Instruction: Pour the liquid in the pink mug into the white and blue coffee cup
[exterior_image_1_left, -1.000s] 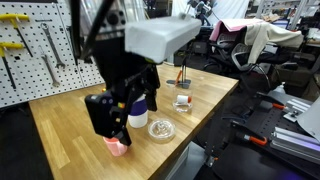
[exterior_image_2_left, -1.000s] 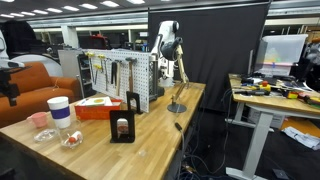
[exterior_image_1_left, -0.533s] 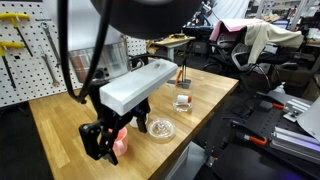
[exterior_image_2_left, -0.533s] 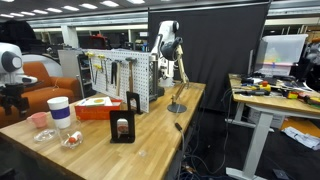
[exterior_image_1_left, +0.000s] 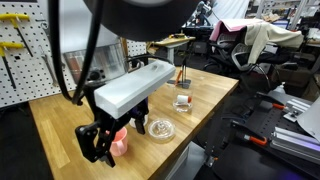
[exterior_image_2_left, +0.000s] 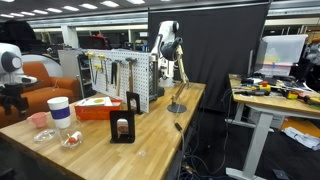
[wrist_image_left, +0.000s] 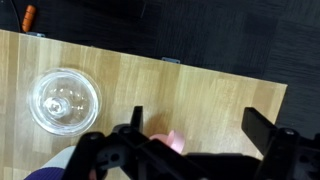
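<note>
The pink mug (exterior_image_1_left: 121, 144) stands near the table's front edge, right beside my gripper (exterior_image_1_left: 103, 150). In an exterior view it (exterior_image_2_left: 40, 120) stands next to the white and blue coffee cup (exterior_image_2_left: 60, 112), which is upright with its lid on. My arm hides that cup in an exterior view. In the wrist view my gripper (wrist_image_left: 197, 122) is open, and the pink mug (wrist_image_left: 172, 142) shows between the fingers, close to the left one, partly hidden by the gripper body. It holds nothing.
A flat clear glass dish (exterior_image_1_left: 160, 129) (wrist_image_left: 65, 100) (exterior_image_2_left: 72, 139) lies close to the mug. A striped box (exterior_image_2_left: 95, 107) and a black stand (exterior_image_2_left: 123, 120) sit on the wooden table (exterior_image_2_left: 150, 130). A pegboard with tools (exterior_image_1_left: 25, 55) stands behind. The table edge is close to the mug.
Since a second ago my arm has swung down and turned, bringing the gripper low beside the pink mug and covering the tall cup. In the last half second almost nothing has moved.
</note>
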